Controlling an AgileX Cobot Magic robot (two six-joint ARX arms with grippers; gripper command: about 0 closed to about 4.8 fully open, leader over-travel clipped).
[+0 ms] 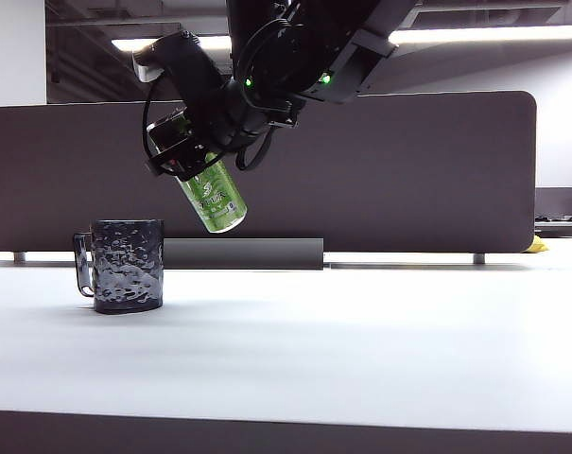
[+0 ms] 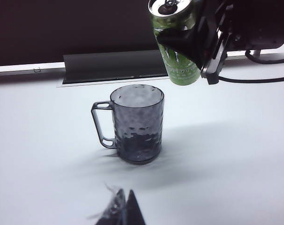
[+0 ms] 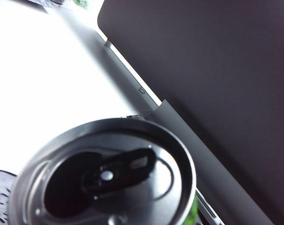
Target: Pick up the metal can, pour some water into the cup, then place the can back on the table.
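The right gripper (image 1: 193, 156) is clamped on the can (image 1: 213, 197), holding it in the air and tilted, its top leaning toward ten o'clock in the exterior view. The cup (image 1: 128, 265) stands upright on the table (image 1: 361, 350) at about seven o'clock from the can, well below it. No water shows. The pick-up looks done; the pour is starting or ending, I cannot tell which, and set-down remains. The left gripper (image 2: 120, 211) hangs near the cup, its jaws nearly together, empty.
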